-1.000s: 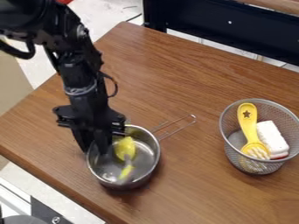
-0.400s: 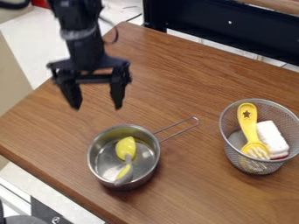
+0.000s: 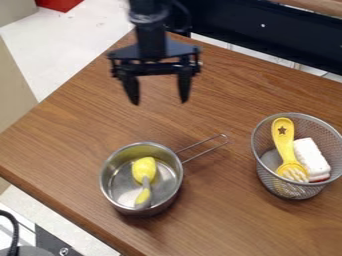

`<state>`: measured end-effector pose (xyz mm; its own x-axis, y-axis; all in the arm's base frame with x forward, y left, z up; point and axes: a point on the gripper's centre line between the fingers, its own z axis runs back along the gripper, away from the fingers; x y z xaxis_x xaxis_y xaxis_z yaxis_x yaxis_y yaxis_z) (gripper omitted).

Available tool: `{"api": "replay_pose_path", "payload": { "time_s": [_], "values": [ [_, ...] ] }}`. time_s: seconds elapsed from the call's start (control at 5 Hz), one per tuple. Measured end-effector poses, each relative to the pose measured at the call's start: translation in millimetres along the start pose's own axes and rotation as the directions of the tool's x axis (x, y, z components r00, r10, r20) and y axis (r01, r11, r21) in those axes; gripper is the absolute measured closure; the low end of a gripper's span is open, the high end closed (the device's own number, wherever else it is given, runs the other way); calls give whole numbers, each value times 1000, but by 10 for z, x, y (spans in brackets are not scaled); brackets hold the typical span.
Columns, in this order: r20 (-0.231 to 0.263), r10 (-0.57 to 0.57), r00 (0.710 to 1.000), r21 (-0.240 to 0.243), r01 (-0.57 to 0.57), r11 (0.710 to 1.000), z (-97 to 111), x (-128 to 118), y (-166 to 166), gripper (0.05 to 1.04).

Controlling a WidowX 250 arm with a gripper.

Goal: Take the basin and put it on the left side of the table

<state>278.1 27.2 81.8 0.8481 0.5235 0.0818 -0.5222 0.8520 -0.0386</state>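
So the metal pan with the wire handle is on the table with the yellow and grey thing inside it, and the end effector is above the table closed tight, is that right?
Not quite: in the camera view, the end effector is open, its two fingers spread well apart. It is above the table, and the metal pan does hold the yellow and grey thing.

We have bare counter [image 3: 227,90] to pass over across the upper middle of the frame and at lower centre. Between the metal pan [image 3: 127,190], lower left, and the mesh basket [image 3: 284,189], right, the pan's wire handle [image 3: 225,136] narrows our way near the basket.
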Motion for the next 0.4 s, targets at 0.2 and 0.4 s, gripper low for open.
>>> {"api": "replay_pose_path", "payload": {
  "time_s": [0.2, 0.4],
  "values": [
    [10, -5, 1000, 18, 5, 1000, -186, 115, -320, 87],
    [51, 24, 998, 21, -26, 999, -264, 296, -572, 87]
  ]
}}
